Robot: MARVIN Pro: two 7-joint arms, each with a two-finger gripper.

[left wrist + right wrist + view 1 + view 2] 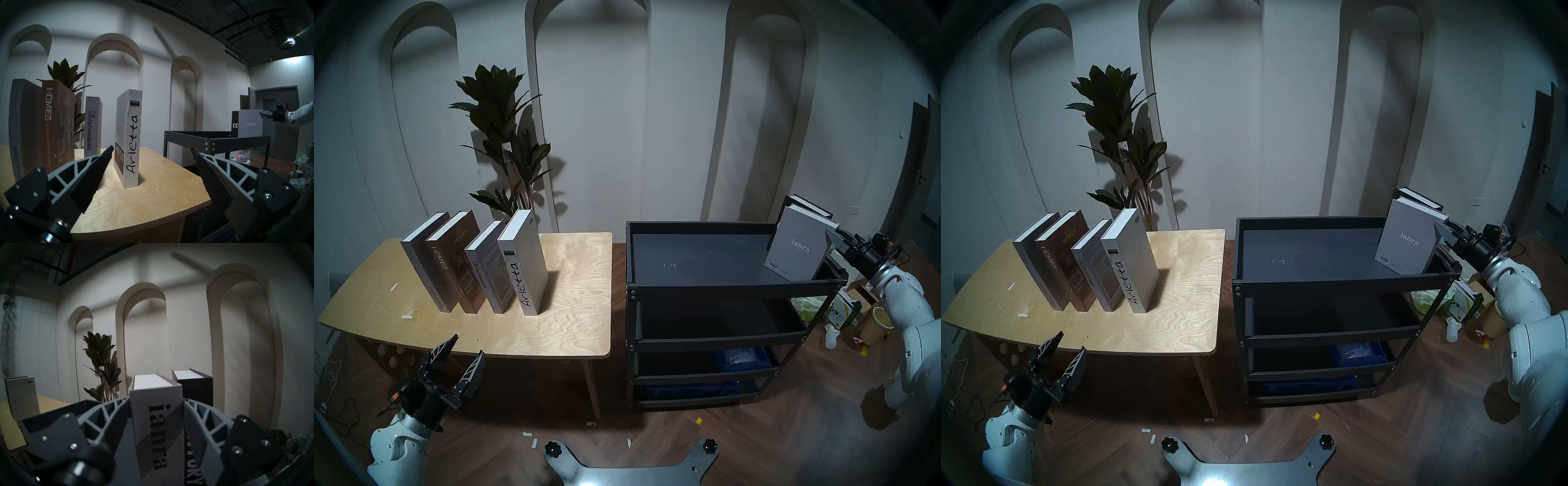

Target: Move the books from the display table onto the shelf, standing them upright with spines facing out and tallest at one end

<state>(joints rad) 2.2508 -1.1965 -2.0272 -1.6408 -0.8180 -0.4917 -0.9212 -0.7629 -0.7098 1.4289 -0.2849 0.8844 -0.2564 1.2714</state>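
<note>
Second book on the shelf [734,286], right claw [157,401] astride its spine.
Its fingers flank "ianra" [157,412]; whether they pinch it, I cannot tell. "CENTURY" [195,389] stands just beyond. Left claw [151,149] gapes wide, "Arletta" [130,135] straight ahead, probably next.

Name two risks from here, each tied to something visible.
The ianra book stands at the right end of the shelf, pinched by the right end effector; it may topple once released. The Arletta book stands unsupported on the table; the open left end effector could tip it.
</note>
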